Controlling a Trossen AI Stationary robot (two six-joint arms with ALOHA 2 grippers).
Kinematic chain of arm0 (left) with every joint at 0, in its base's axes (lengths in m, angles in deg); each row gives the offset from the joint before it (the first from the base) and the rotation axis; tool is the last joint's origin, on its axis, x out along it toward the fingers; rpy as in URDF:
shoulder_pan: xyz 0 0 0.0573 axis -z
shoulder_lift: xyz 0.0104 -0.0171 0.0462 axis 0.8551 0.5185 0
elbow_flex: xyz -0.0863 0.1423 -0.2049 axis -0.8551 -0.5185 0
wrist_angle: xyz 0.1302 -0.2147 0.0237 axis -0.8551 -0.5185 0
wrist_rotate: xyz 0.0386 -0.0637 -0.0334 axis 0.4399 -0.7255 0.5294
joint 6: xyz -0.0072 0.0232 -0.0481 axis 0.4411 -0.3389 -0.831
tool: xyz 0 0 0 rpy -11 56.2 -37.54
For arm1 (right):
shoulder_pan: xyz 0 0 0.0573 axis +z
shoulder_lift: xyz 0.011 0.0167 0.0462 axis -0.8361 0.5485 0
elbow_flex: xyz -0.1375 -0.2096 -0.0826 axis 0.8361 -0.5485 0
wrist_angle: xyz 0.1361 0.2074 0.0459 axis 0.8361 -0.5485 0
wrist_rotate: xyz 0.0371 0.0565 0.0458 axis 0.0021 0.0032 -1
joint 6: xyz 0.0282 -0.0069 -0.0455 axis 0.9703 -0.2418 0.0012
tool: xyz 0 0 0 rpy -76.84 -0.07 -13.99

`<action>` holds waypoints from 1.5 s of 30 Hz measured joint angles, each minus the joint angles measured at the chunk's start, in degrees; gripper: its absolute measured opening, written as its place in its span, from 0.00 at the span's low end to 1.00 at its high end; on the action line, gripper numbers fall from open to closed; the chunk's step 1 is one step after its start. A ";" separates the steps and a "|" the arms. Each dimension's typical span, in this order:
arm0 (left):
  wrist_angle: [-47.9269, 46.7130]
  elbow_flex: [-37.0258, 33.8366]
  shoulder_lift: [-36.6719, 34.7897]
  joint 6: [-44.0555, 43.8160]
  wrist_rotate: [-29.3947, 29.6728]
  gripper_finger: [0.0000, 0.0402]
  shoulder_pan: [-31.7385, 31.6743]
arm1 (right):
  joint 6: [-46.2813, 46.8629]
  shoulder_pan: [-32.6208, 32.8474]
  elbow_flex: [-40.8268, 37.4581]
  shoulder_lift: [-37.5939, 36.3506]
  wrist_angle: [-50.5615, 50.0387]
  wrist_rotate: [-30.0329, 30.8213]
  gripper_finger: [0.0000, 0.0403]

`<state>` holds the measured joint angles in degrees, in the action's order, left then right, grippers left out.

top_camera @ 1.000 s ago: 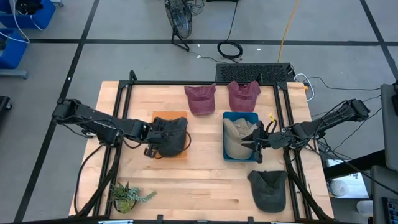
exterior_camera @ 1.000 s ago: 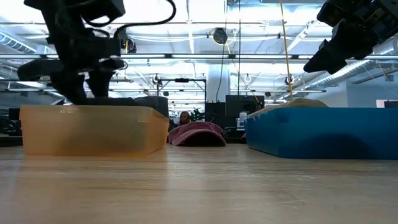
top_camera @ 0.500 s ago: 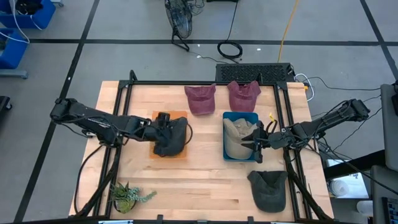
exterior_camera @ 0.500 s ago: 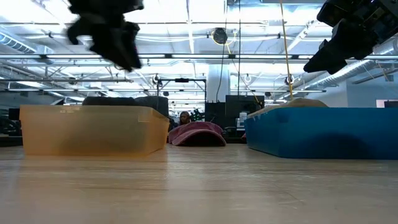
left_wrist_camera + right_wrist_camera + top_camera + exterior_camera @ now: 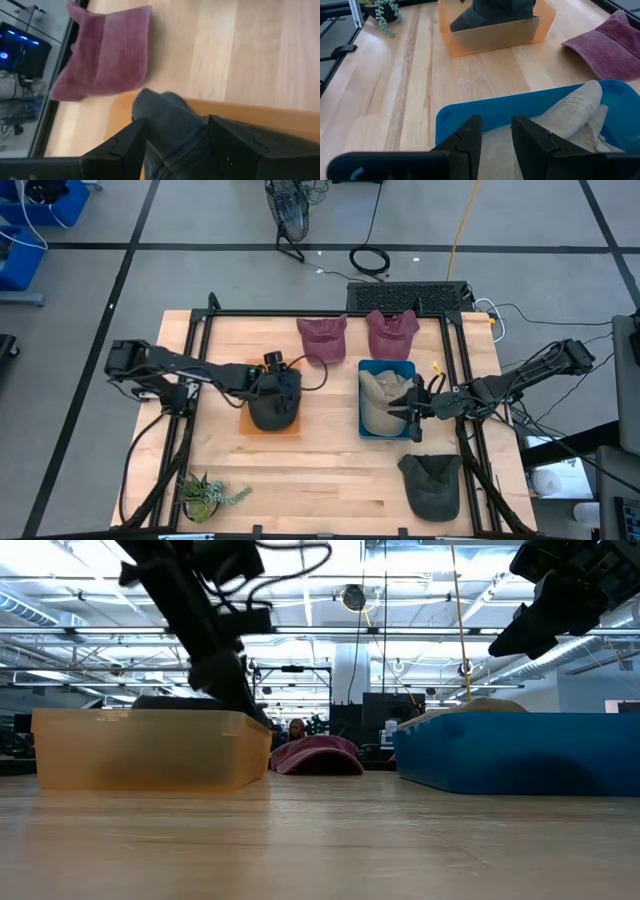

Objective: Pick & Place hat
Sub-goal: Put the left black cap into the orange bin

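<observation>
A dark grey hat lies bunched in the orange bin, which shows in the low view as the orange bin. My left gripper reaches into the bin near its far wall and is open at the hat. A beige hat rests in the blue bin. My right gripper pinches the beige hat at the blue bin's right part. My left gripper has a raised ridge of the dark hat's fabric between its two fingers, close to the bin's far wall. It comes slanting down from the left. The rest of the hat lies in the bin; one layer or several, I cannot tell.
Two maroon hats lie by the far edge; one shows as a maroon hat. Another dark hat lies near the right corner and a small plant near the left corner. Bare wood lies between the bins.
My left gripper has swung from the orange bin's near-left side across toward its far wall, turning as it went and staying at about the same height. The dark hat has been drawn together from a spread shape into a rounder heap inside the bin.
</observation>
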<state>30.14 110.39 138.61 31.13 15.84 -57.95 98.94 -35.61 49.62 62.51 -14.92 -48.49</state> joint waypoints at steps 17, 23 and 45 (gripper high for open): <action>2.06 -0.03 6.70 -0.47 0.35 0.53 -1.22 | -0.08 -0.02 0.00 0.00 -0.04 0.09 0.23; 1.53 1.40 -1.09 0.68 0.08 0.53 0.76 | -0.08 -0.02 0.00 0.00 -0.04 0.09 0.23; -33.83 -3.91 -15.04 -23.56 1.79 0.53 5.66 | 0.14 0.00 0.00 0.00 0.48 0.08 0.23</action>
<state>-3.68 106.48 123.57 7.57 17.63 -52.29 99.08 -35.61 49.62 62.51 -14.44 -48.40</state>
